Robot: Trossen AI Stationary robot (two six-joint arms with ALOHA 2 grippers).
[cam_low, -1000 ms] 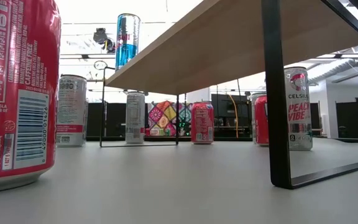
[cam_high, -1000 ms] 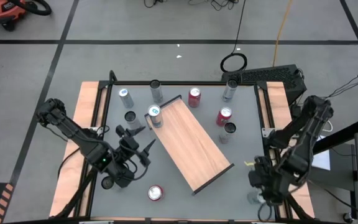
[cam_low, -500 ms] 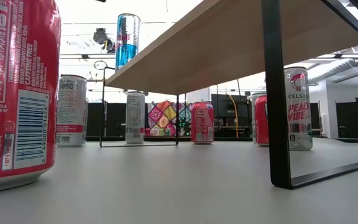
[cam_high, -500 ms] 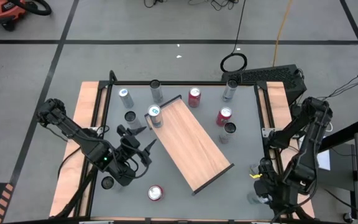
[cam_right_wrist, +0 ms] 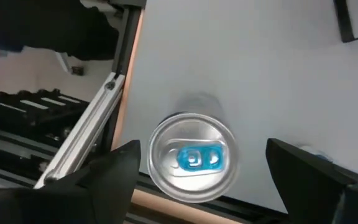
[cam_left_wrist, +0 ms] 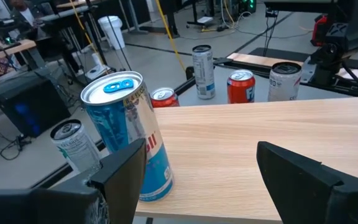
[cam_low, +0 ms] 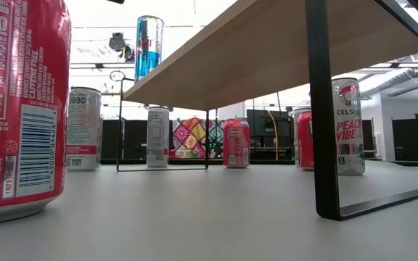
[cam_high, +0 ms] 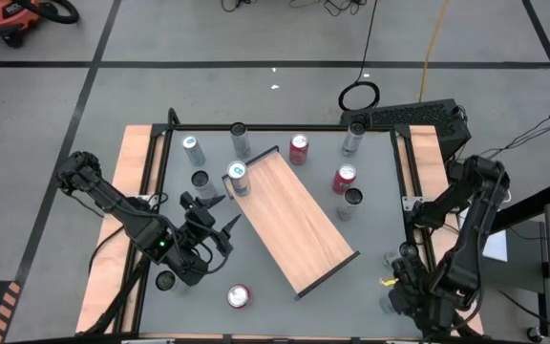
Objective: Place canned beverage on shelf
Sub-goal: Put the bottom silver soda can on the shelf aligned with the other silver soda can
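1. Shifting toward the table's near right corner since the earlier frame, the right gripper [cam_right_wrist: 197, 171] now hangs straight above a silver aluminium can with a blue pull-tab [cam_right_wrist: 194, 157], fingers spread wide and empty.
2. Parked beside the light-brown wooden shelf with a black rim [cam_high: 294, 220], the left gripper [cam_left_wrist: 201, 171] is also open, holding nothing; a blue-and-silver tall can [cam_left_wrist: 129, 134] already stands on the shelf's far corner.
3. Risk: the silver can sits near the table's edge rail, so a finger may strike the rail or tip the can.
4. It stands upright, long axis vertical, lid up.
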